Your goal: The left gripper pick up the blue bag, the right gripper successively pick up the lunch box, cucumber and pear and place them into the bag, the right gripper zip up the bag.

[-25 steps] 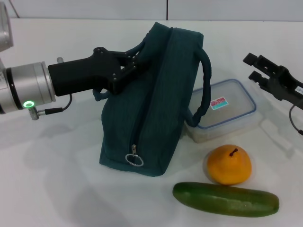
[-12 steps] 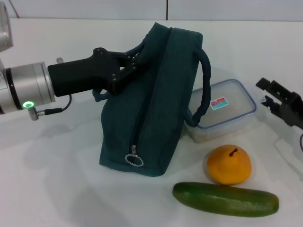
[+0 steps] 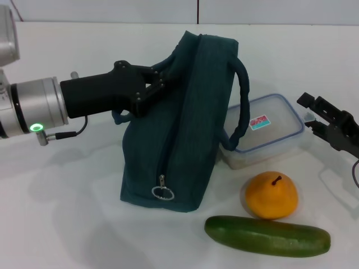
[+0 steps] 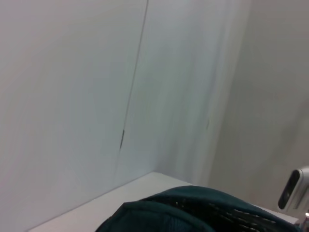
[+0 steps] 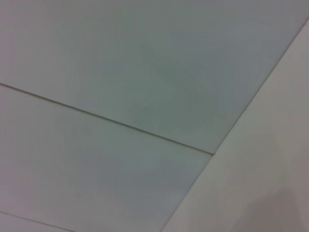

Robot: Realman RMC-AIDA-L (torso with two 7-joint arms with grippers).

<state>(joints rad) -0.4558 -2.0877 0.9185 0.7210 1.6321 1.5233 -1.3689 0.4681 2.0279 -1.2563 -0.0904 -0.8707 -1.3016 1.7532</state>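
The blue bag (image 3: 179, 123) stands on the table (image 3: 67, 213), its near handle (image 3: 168, 59) clamped by the left gripper (image 3: 154, 84). The lunch box (image 3: 263, 129) touches the bag's right side, long axis toward the right gripper (image 3: 314, 112), whose fingers are apart, with free room between.

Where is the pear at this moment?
In the head view, the pear sits on the robot's right, between the lunch box and the cucumber.
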